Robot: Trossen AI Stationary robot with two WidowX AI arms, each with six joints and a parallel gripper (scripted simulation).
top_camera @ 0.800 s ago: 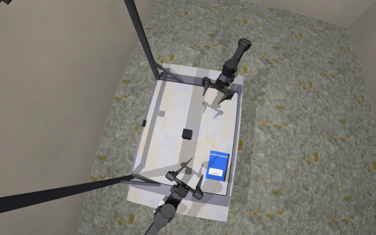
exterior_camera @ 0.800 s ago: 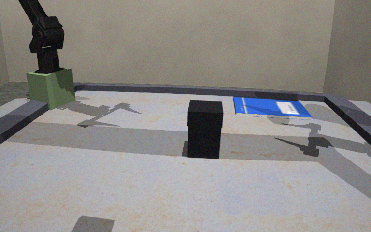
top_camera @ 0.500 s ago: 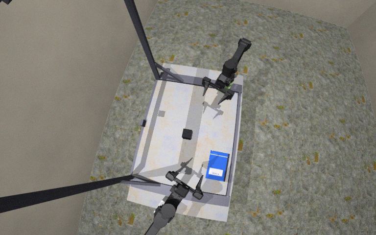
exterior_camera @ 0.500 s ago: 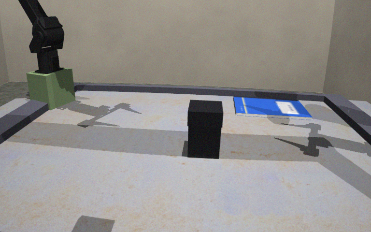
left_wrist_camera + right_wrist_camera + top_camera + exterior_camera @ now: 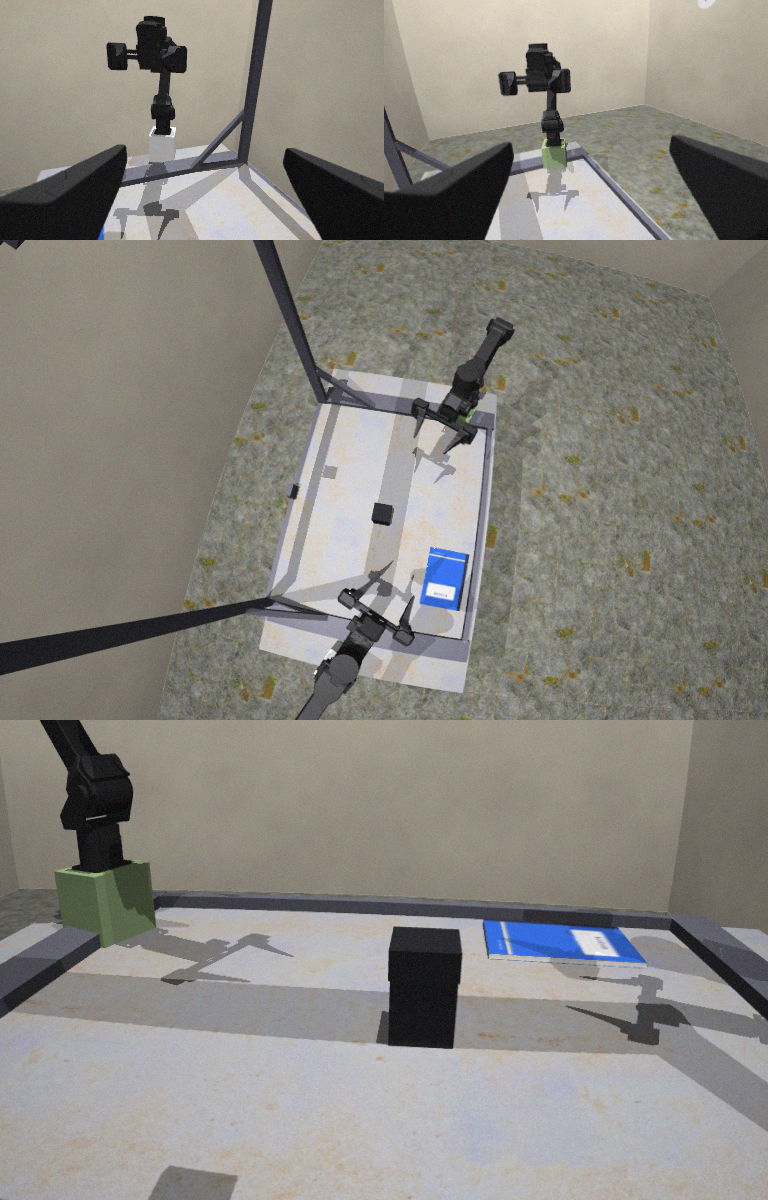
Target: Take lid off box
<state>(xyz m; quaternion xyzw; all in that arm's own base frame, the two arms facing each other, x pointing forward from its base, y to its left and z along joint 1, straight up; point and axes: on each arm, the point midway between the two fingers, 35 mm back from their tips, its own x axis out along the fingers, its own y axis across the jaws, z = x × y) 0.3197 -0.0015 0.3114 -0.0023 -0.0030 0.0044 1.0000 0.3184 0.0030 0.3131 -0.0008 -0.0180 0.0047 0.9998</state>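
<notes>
A small black box [image 5: 382,513] stands upright in the middle of the table, and its black lid [image 5: 425,949] sits closed on top. My left gripper [image 5: 431,440] is open and empty at the far end of the table, above its green base [image 5: 105,900], well away from the box. My right gripper [image 5: 400,580] is open and empty at the near end, also well away from the box. The box is not in either wrist view; each wrist view shows only its own open fingers and the other arm.
A blue book [image 5: 445,577] lies flat near the right gripper, by the table's raised edge; it also shows in the exterior view [image 5: 560,942]. A low grey rail borders the table. Dark frame posts [image 5: 288,319] rise at two corners.
</notes>
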